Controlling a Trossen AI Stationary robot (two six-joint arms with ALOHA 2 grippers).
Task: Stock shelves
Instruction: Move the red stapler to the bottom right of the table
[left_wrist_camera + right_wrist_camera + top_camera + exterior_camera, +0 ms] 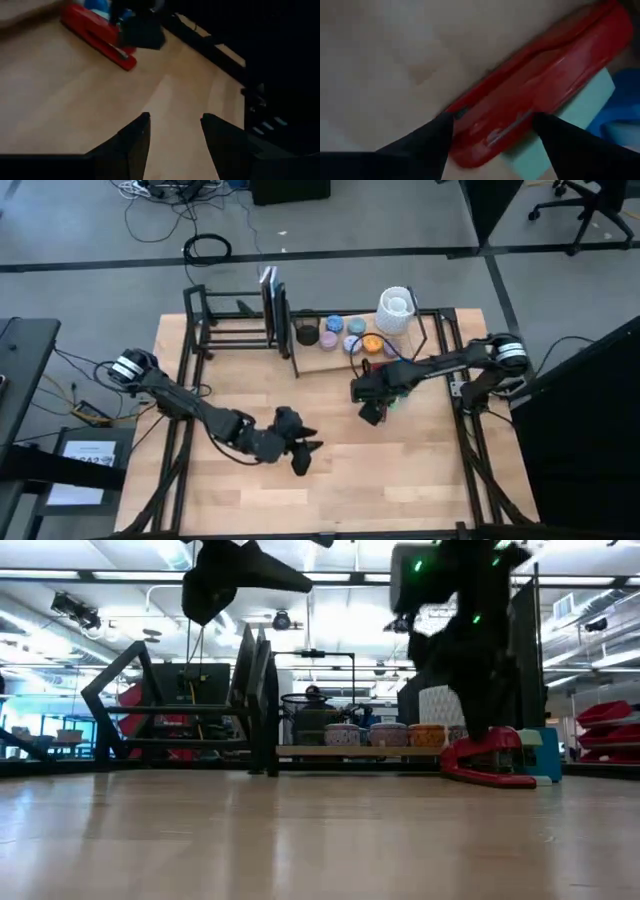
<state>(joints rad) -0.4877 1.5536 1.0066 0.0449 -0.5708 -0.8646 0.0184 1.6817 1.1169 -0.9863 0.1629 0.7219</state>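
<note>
A red stapler [535, 85] lies flat on the wooden tabletop [330, 490], right of centre, also seen in the low view [490, 762]. My right gripper [492, 130] hangs over it, open, with one finger along each long side. Against the stapler's far side sit a pale teal block [580, 110] and something blue [547, 755]. My left gripper [305, 452] hovers open above the table's middle, holding nothing. The shelves stand at the far edge: a black tube rack [235, 325] joined to a narrow board [322, 365]. My right gripper comes at the stapler from above, its fingers [432, 142] lying along the stapler's long sides near one end. The stapler rests on the table. I cannot tell whether the fingers touch it.
Upright books [272, 305] stand in the rack. Small jars [345, 335] and a white perforated cup [397, 310] fill the board. Black frame bars run along the table's left and right sides. Bare tabletop lies toward the near edge.
</note>
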